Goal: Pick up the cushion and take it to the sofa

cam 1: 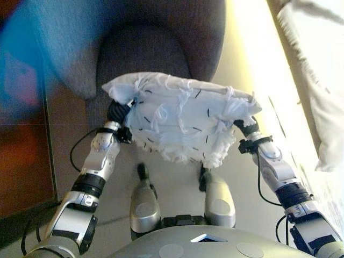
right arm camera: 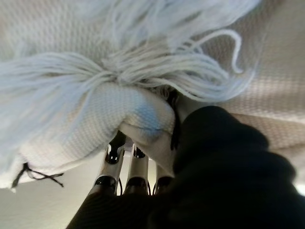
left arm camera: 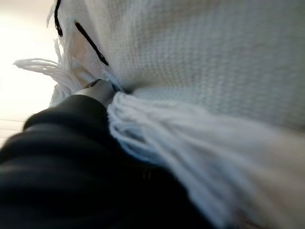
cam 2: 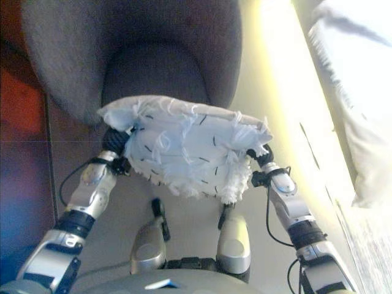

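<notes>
A white knitted cushion [cam 1: 180,126] with tassels and short black stitches hangs in the air between my two hands, just in front of the grey sofa seat [cam 1: 156,48]. My left hand [cam 1: 118,113] is against the cushion's left edge, and its dark cover [left arm camera: 62,143] fills the left wrist view beside a tassel. My right hand [cam 1: 248,128] holds the right edge. In the right wrist view a corner of the cushion [right arm camera: 95,114] bulges over its silver fingers [right arm camera: 138,169], squeezed against the thumb side.
The sofa's curved grey back [cam 2: 73,55] wraps round the seat ahead. A white cloth-covered piece of furniture [cam 1: 322,107] stands along the right side. A reddish-brown panel stands to the left, with pale floor [cam 1: 177,188] under the cushion.
</notes>
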You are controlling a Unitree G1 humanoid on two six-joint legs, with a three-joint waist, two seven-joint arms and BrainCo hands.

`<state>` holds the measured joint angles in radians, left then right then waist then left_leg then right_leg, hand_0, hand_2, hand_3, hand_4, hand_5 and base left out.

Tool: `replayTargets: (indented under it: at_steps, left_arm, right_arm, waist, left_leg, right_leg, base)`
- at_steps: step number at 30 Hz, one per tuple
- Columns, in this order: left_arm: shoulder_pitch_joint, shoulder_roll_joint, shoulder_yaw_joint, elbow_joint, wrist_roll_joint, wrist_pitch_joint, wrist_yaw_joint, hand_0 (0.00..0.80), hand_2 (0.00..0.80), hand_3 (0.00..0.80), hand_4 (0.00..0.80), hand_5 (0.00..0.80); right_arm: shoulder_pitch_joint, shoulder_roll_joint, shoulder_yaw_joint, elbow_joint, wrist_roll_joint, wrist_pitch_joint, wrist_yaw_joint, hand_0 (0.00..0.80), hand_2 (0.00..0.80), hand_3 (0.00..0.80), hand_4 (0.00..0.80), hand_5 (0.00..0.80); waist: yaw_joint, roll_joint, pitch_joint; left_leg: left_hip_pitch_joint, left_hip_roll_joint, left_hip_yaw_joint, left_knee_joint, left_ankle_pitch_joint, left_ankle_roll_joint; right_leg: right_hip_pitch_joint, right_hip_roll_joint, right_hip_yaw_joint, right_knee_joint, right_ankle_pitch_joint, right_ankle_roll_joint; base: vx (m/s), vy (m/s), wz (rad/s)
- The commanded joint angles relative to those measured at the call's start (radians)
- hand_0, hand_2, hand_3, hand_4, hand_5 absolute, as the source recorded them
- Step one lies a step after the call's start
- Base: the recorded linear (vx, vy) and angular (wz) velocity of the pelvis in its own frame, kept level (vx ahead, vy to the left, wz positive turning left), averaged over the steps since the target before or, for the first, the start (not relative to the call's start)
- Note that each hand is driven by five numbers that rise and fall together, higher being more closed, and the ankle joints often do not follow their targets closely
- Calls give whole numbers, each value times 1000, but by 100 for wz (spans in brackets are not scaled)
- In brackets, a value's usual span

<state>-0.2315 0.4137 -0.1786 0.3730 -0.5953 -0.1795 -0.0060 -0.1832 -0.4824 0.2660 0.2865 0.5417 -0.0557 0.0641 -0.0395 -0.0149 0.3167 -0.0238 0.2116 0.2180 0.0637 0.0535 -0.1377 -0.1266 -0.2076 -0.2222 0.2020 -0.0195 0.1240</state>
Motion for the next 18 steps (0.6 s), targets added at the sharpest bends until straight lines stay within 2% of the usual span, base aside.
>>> replayTargets:
  at_steps: [1, 3, 5, 8, 16, 18]
  left_arm:
    - [16, -34, 24, -71, -43, -14, -62, 800, 800, 800, 800, 800]
    - [35, -35, 36, -78, -44, 10, -46, 800, 800, 800, 800, 800]
    - [36, -32, 44, -75, -69, 33, -44, 800, 800, 800, 800, 800]
    - [22, -37, 44, -32, -72, 42, -26, 800, 800, 800, 800, 800]
    - [-38, 0, 21, 3, -30, 52, -27, 800, 800, 800, 800, 800]
    - [-56, 3, 22, 15, -41, 62, -30, 800, 800, 800, 800, 800]
  right_arm:
    - [13, 67, 24, -117, 74, -3, -1, 800, 800, 800, 800, 800]
    - [19, 88, 19, -127, 122, 10, -47, 800, 800, 800, 800, 800]
    - [20, 109, 20, -127, 116, 11, -96, 800, 800, 800, 800, 800]
    - [8, 137, 40, -92, 51, 9, -150, 800, 800, 800, 800, 800]
    - [-45, 160, 47, -25, 68, 33, -151, 800, 800, 800, 800, 800]
    - [-59, 167, 37, -4, 80, 41, -124, 800, 800, 800, 800, 800]
  waist:
    - [-6, -29, -198]
    - [-2, -22, -222]
    - [2, -19, -241]
    - [-5, -18, -268]
    - [7, -23, -296]
    - [10, -23, -298]
  left_leg:
    - [-2, -50, -4, 48, -51, 44]
    - [38, -93, -31, -21, -48, 62]
    - [58, -112, -42, -59, -46, 71]
    - [103, -131, -13, -71, -68, 88]
    - [127, -185, 12, -36, -119, 124]
    - [130, -198, 18, -33, -128, 135]
  right_leg:
    - [97, 43, 50, -102, 7, -11]
    - [121, 53, 68, -125, 10, -5]
    - [128, 55, 72, -136, 17, 2]
    - [160, 53, 76, -158, 23, 7]
    - [192, -2, 53, -185, 70, 41]
    - [184, -35, 47, -133, 93, 47]
  base:
    - [188, 23, -8]
    - [157, 77, -7]
    - [93, 94, -20]
    - [86, 135, -27]
    - [43, 173, -6]
    - [20, 211, 0]
